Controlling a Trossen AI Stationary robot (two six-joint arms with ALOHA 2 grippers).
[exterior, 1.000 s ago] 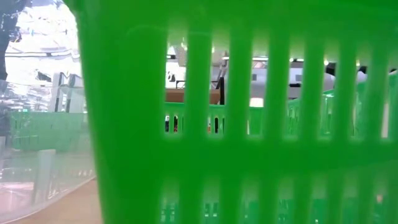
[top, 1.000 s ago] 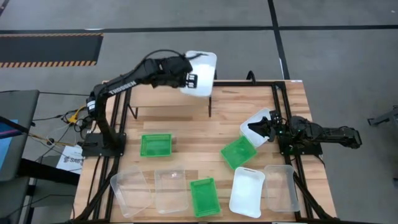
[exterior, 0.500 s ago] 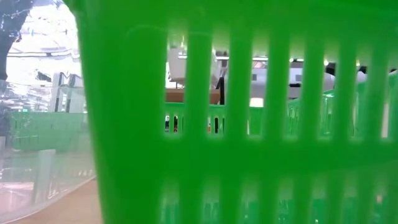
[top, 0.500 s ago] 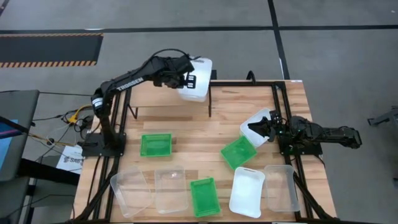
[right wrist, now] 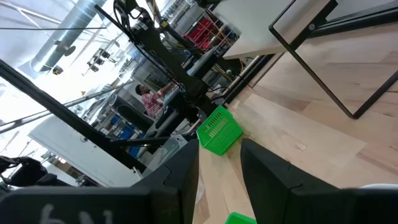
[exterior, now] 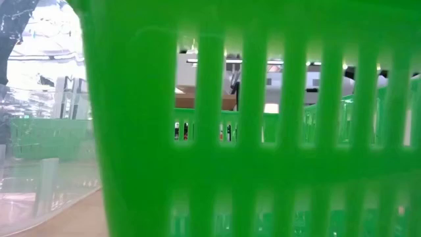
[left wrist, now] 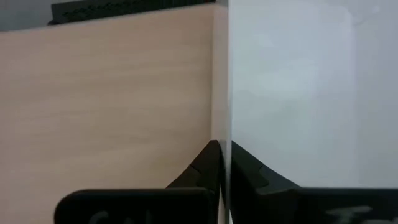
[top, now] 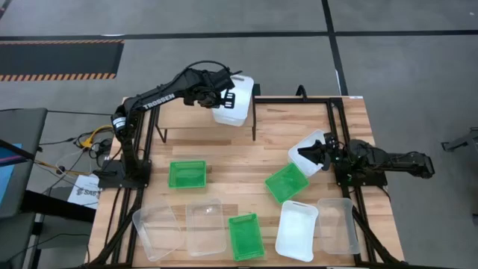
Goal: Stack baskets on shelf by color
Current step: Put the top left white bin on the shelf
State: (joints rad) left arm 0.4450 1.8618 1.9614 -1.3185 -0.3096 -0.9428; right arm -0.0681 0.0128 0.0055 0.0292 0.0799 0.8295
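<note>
My left gripper [top: 224, 96] is pinched shut on the wall of a white basket [top: 233, 104], holding it over the right end of the shelf [top: 196, 118] at the far edge of the table [top: 239, 153]. In the left wrist view the two dark fingers [left wrist: 211, 163] meet on the thin white wall, with the shelf's light-wood board beside it. I cannot tell whether the basket touches the board.

My right gripper [top: 308, 155] sits at the table's right side, fingers parted, in the air above a second white basket [top: 314, 146] that lies tilted there; it holds nothing.

Just beside that, a green basket [top: 286, 182] lies askew. Another green basket [top: 187, 173] sits mid-table on the left. Along the near edge, left to right: two clear baskets [top: 157, 229] [top: 205, 227], a third green basket [top: 244, 236], a third white basket [top: 296, 229], another clear basket [top: 338, 224].

The low view is filled by a green slotted wall.
</note>
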